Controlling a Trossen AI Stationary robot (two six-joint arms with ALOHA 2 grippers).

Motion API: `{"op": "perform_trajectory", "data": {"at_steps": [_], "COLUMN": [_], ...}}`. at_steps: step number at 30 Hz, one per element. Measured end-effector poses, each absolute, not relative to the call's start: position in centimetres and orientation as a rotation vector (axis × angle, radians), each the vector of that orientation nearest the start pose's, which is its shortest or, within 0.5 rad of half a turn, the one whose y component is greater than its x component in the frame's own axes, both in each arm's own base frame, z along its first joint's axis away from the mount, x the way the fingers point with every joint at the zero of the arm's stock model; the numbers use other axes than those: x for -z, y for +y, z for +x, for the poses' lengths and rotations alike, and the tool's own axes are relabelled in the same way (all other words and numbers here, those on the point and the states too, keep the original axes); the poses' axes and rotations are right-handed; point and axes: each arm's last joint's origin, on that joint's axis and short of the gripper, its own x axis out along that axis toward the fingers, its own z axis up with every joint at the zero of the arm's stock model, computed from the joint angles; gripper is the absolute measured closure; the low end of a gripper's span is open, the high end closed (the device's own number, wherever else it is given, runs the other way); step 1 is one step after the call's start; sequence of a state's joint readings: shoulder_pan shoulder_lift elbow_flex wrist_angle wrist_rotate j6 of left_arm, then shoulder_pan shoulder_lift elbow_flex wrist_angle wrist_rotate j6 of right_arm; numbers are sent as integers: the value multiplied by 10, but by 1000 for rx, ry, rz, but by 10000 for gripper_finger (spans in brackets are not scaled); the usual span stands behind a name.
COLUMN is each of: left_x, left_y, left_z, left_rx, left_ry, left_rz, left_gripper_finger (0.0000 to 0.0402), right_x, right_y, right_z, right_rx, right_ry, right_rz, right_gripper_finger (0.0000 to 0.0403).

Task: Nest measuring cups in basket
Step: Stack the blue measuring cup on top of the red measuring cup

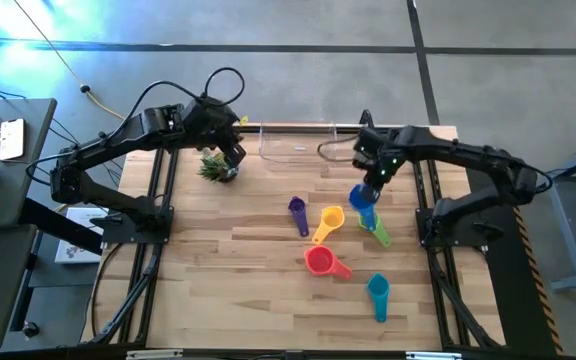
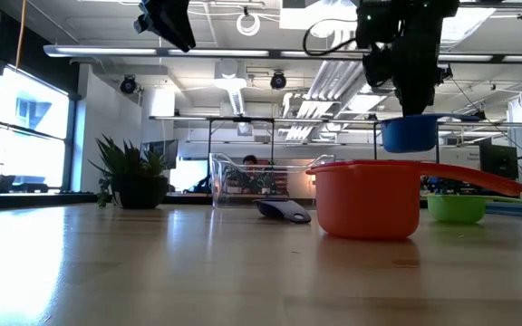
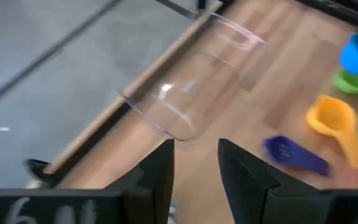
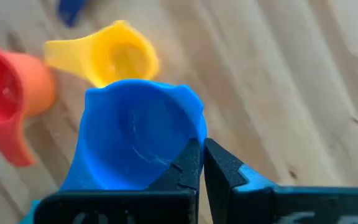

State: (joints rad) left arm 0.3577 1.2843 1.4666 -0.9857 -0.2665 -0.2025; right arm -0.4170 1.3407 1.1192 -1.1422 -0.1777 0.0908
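Right gripper is hanging over the right half of the desk, its fingers pinching shut on the rim of the blue cup. In the low view the blue cup is riding clear of the wood, above the other cups. From the right wrist the blue cup is filling the frame, open side toward the lens.

Left gripper is hanging high over the left half of the desk, well above the small plant; its fingers are standing narrowly apart and gripping nothing.

The basket is resting at the far edge of the desk between the two arms, apparently with nothing in it. In the left wrist view its clear wall is showing just beyond the fingertips.

Cups lying on the desk:
- purple cup, left of the group
- yellow cup, just beside the purple one
- red cup
- green cup, directly below the lifted blue one
- teal cup, nearest the front edge, apart from the rest
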Motion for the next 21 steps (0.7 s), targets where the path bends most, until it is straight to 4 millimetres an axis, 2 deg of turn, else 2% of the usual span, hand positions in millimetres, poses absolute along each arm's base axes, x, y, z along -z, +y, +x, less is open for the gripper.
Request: {"op": "perform_trajectory", "data": {"at_steps": [11,21], "left_x": [-385,-383], "left_y": [69,34], "left_z": [226,231], "left_rx": [-514,-381], "left_ry": [826,873], "left_rz": [-383,-488], "left_gripper_finger": [289,289], "right_x": [-277,-289], "right_y": [-28,19], "right_z": [248,269], "right_rx": [55,-150], "right_ry": [1156,951], "right_rz": [408,329], "right_gripper_finger": [403,403]}}
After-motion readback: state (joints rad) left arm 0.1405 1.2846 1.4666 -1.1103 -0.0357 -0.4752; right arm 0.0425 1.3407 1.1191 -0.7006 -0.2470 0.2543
